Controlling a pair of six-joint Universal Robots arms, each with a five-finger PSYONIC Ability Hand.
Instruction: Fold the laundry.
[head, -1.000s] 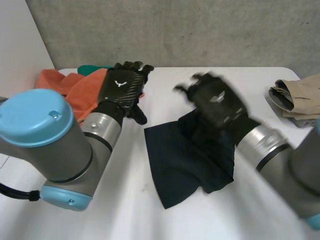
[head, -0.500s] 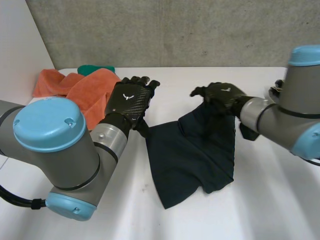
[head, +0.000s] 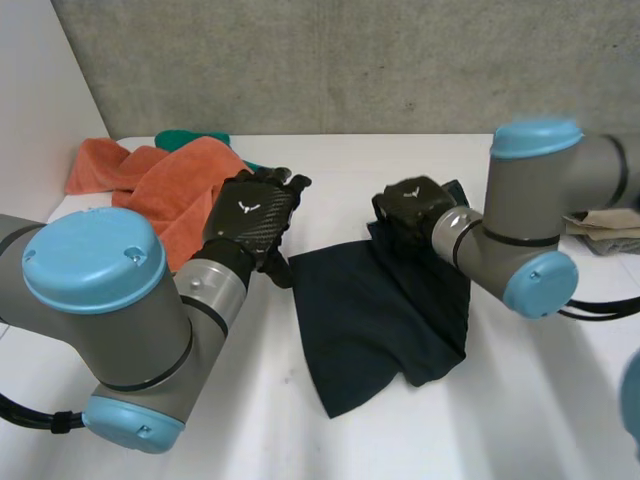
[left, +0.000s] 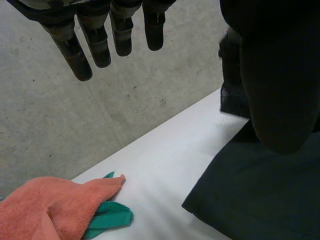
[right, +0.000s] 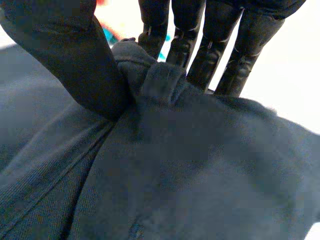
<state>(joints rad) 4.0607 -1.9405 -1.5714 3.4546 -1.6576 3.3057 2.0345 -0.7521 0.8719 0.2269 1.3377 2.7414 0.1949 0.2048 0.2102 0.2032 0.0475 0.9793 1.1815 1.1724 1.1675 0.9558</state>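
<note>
My right hand (head: 410, 205) is pinching a fold at the upper edge of the cloth (head: 370, 320) lying at frame centre. My left hand (head: 250, 215) is hovering beside its upper-left corner, fingers straight, holding nothing.

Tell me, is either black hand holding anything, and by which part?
The right hand pinches a bunched fold at the far edge of the dark navy cloth between its thumb and fingers. The left hand is open and holds nothing.
</note>
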